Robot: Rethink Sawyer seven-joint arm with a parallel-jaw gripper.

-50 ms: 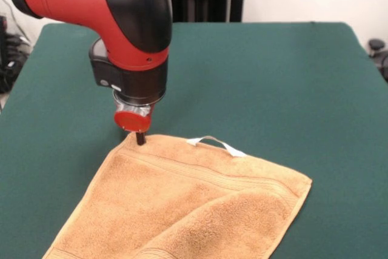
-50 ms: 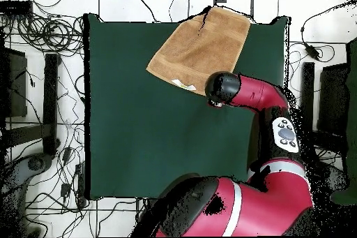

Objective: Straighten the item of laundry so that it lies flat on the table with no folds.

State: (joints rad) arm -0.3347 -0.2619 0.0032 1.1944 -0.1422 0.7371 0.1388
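Towel (image 1: 182, 204): golden-tan terry cloth, spread at the near side of the table and running out past the bottom edge of the front view; set at a slant to the table edges; in the overhead view (image 2: 200, 47) up against one table edge.
Fold: near right part of the towel doubled over onto itself, ridge running slantwise across the cloth; not flat.
Stripes: woven band just inside the far hem of the towel.
Tag (image 1: 216, 144): small white loop on the far hem of the towel, arching up off the cloth.
Gripper (image 1: 140, 139): at the far left corner of the towel, dark tip down on the cloth; jaws — cannot tell, apart or together.
Arm (image 1: 130, 34): red and black, straight above that towel corner.
Table (image 1: 273, 77): dark green cloth, bare beyond the towel.
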